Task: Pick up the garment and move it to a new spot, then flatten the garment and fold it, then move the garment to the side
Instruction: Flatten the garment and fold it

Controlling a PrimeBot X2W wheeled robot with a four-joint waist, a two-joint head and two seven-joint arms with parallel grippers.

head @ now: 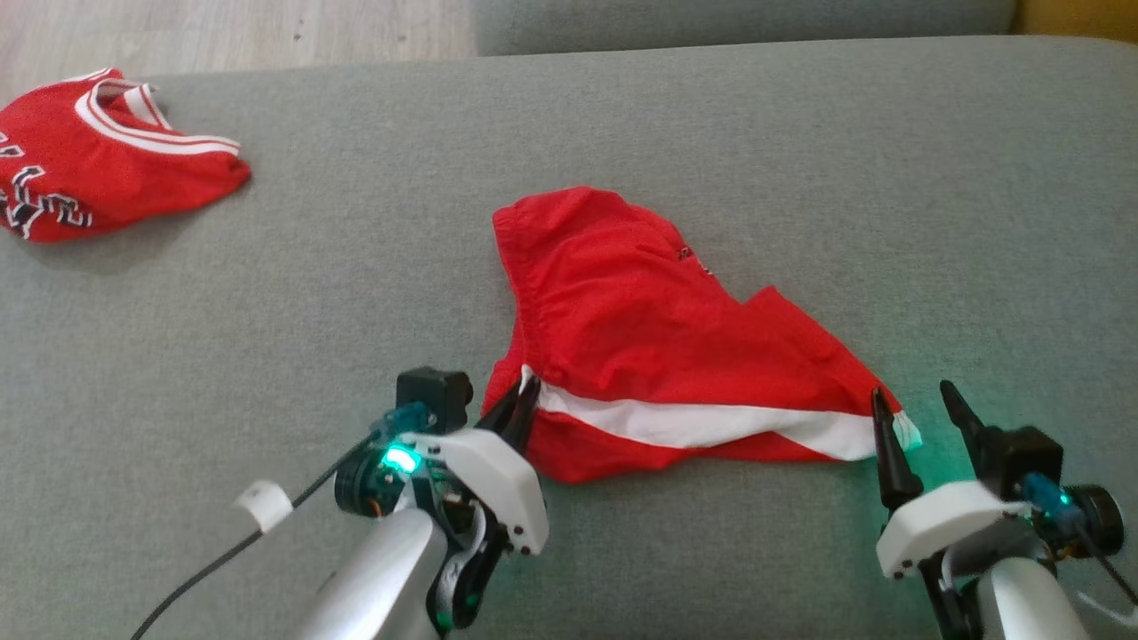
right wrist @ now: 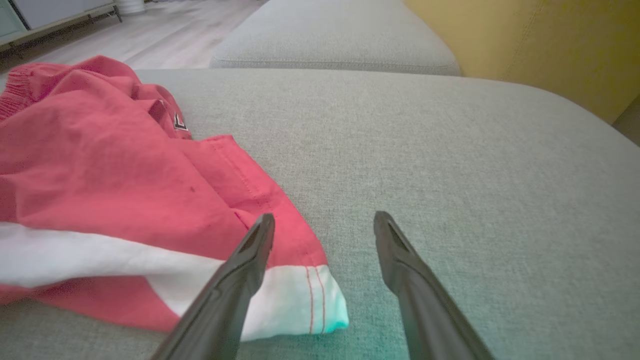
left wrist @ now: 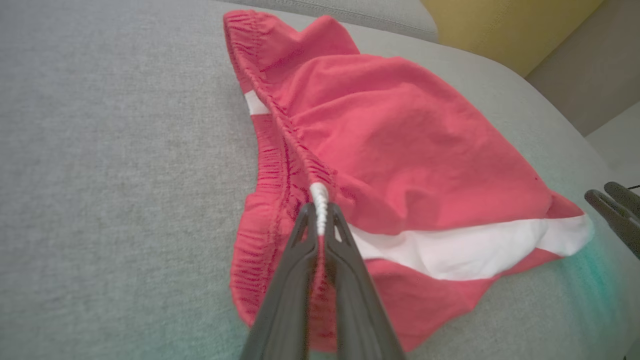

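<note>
The garment [head: 649, 329] is a pair of red shorts with a white side stripe, lying crumpled in the middle of the grey cushion [head: 622, 133]. My left gripper [head: 523, 391] is shut on the garment's near-left corner, pinching the white end of the stripe at the elastic waistband [left wrist: 319, 200]. The right gripper [head: 916, 396] stands open at the garment's near-right corner. In the right wrist view its left finger [right wrist: 250, 255] lies over the white hem [right wrist: 300, 295] and its right finger [right wrist: 395, 250] is over bare cushion. The corner of the hem sits between those fingers.
A second red piece of clothing [head: 98, 151] with white bands and lettering lies at the cushion's far left. Another grey cushion [right wrist: 335, 35] adjoins at the back, with wooden floor [head: 222, 36] behind and a yellow wall [right wrist: 540, 40] to the right.
</note>
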